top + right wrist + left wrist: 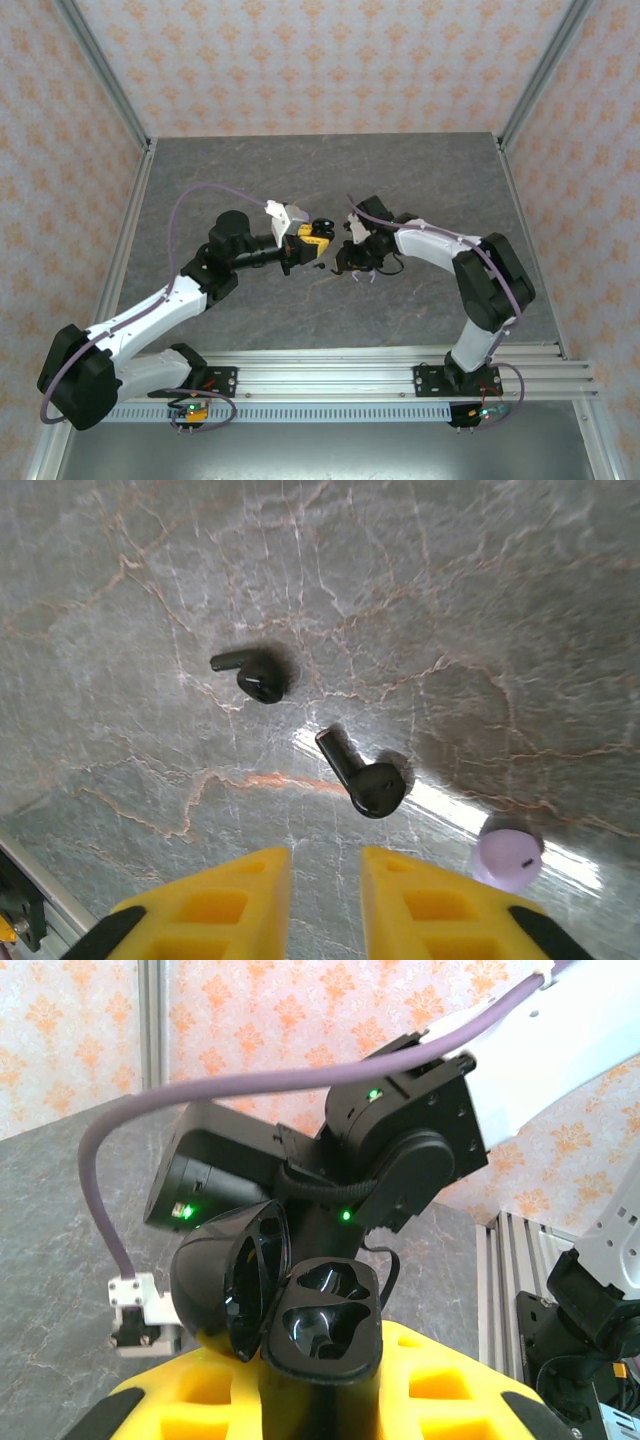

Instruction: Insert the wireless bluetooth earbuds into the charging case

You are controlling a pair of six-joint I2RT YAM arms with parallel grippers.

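**Right wrist view: black pair loose on the table (450, 600), charging case (320, 1325) gripped by the other arm**

The right gripper (325, 870) hangs over the table, its yellow fingers slightly parted with nothing between them. Just beyond the tips lies the nearer earbud (365, 778), glossy black, with a rounded head and a short stem angled up and left. The farther earbud (262, 675) lies apart from it, stem pointing left. Right of the nearer one sits a small round lavender piece (510, 855) with a dark dash on it; I cannot tell what it is. The tabletop is grey and stone-like, with pale and rust veins and a bright streak of glare.

The left gripper (320, 1405) is clamped on the charging case, a rounded black shell between hollowed yellow fingers. Its lid (230, 1280) is swung back to the left, shiny inside, and the two moulded wells hold nothing. Directly behind the case stands the right arm's wrist (400, 1150), black with green lights, and a purple cable (100, 1180) loops across. In the top external view the two grippers face each other near the table's middle, close but apart, with a patterned wall (330, 60) behind.
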